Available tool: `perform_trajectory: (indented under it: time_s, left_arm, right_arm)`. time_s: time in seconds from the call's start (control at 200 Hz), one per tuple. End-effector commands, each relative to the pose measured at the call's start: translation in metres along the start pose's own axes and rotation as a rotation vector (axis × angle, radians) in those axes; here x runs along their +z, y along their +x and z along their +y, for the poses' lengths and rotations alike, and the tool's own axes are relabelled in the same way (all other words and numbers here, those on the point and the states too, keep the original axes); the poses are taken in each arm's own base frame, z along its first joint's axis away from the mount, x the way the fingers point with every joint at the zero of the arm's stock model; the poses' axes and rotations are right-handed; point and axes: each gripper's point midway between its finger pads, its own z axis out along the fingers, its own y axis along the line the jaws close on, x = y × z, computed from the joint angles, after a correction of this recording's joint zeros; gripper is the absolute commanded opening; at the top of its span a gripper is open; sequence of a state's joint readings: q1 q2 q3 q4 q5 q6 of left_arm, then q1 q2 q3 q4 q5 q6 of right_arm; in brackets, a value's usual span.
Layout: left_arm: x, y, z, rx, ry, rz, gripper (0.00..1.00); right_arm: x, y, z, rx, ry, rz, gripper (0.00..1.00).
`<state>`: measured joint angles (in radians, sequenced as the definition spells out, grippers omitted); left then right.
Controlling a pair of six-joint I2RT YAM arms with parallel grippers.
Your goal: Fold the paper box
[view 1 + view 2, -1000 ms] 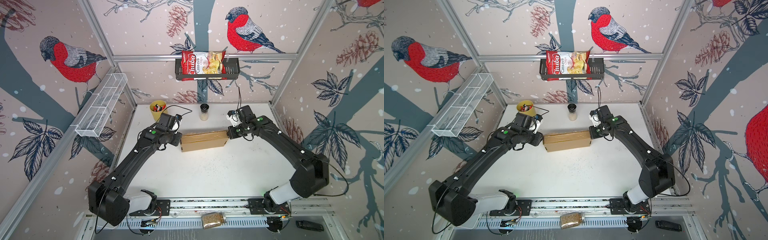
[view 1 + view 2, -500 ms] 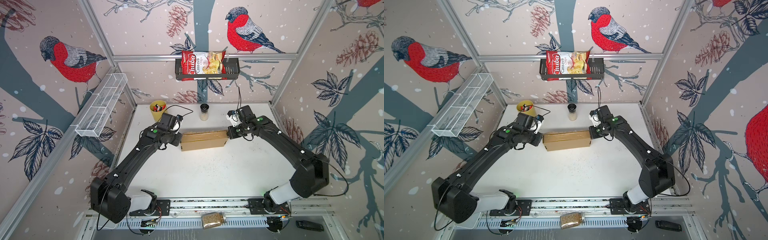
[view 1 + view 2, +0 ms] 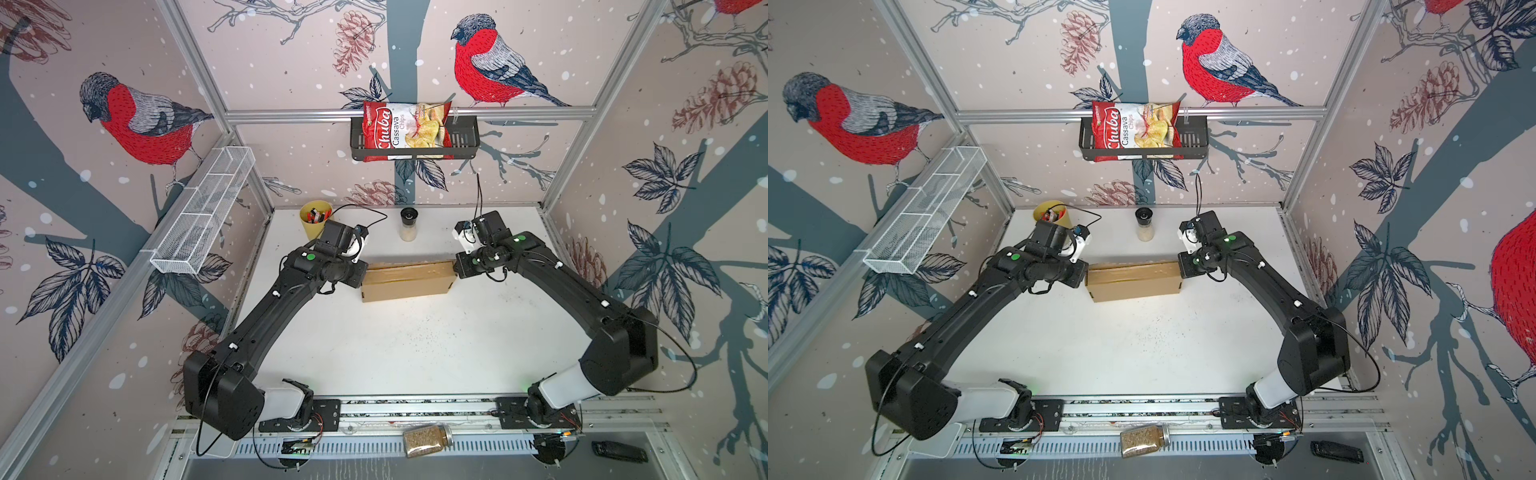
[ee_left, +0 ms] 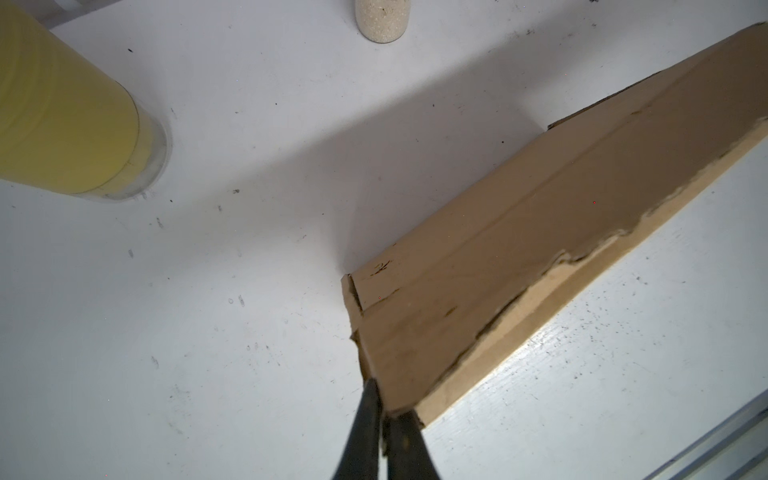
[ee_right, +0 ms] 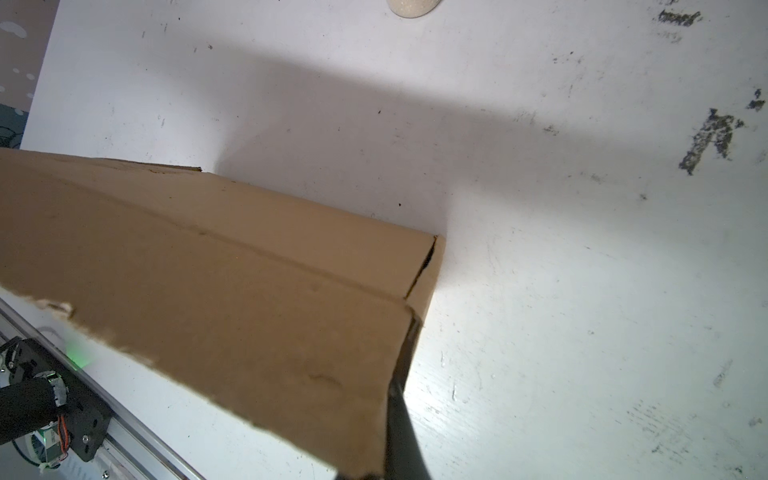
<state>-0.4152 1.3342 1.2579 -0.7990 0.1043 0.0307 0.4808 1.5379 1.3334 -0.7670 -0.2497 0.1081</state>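
Observation:
The paper box [image 3: 407, 280] [image 3: 1133, 280] is a brown cardboard box standing upright on the white table, with its long side across both top views. My left gripper [image 3: 363, 275] [image 3: 1086, 276] is at its left end. In the left wrist view the two dark fingers [image 4: 370, 415] of this gripper [image 4: 382, 401] pinch the end wall of the box [image 4: 498, 270] at its near corner. My right gripper [image 3: 456, 268] [image 3: 1179, 270] is shut on the box's right end wall. In the right wrist view one finger [image 5: 401, 407] lies outside the box [image 5: 208, 270] and the other is hidden under the cardboard.
A yellow cup [image 3: 314, 218] [image 4: 62, 108] with pens stands at the back left, close behind my left wrist. A spice jar [image 3: 408, 224] [image 4: 382, 20] stands behind the box. A black basket [image 3: 415, 153] holding a chips bag hangs on the back wall; a white mesh shelf [image 3: 203, 216] on the left wall.
My left gripper's jaws have shut on the box's left end. The box and my right arm have stayed where they were.

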Motion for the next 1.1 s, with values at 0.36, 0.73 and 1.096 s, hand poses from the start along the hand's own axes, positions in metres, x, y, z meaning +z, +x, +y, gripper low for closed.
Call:
perform_trajectory:
  time_s: [0.36,0.73,1.096]
  left_arm:
    - [0.006,0.002,-0.003,-0.052,0.02,0.061,0.09]
    - [0.007,0.007,0.002,-0.06,-0.008,0.065,0.21]
    - [0.011,0.017,0.01,-0.059,-0.043,0.085,0.19]
  right_arm:
    - [0.005,0.024,0.001,0.031,-0.011,0.101,0.02]
    - [0.005,0.024,0.001,0.03,-0.013,0.1,0.02]
    - [0.007,0.024,0.002,0.031,-0.016,0.101,0.01]
